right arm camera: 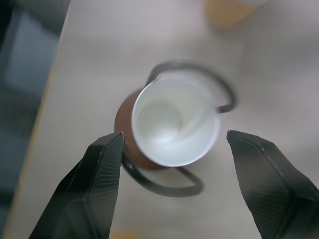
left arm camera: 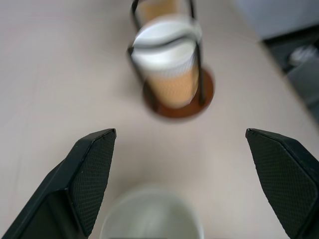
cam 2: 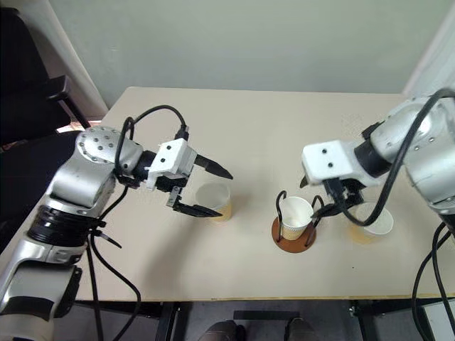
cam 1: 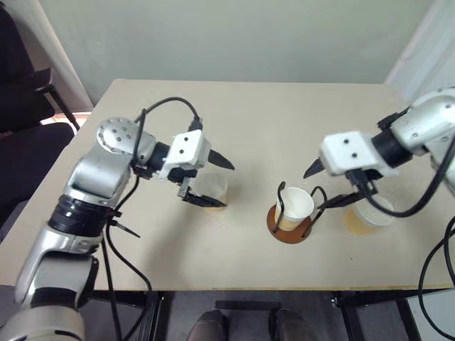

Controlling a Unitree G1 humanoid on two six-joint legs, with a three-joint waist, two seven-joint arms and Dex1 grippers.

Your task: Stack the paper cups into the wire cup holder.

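So we've got the table (cam 1: 234, 114), then our left gripper (cam 2: 206, 190) with fingers spread wide around a loose cup (cam 2: 215, 199), right gripper (right arm camera: 174, 186) fingers apart just above the cup (cam 2: 296, 217) sitting in the wire cup holder (cam 2: 293, 234). Third cup (cam 2: 371, 223) stands beside it.

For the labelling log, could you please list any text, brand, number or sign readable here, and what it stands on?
None can be read: the paper cups, the wire cup holder and the table carry no visible writing.
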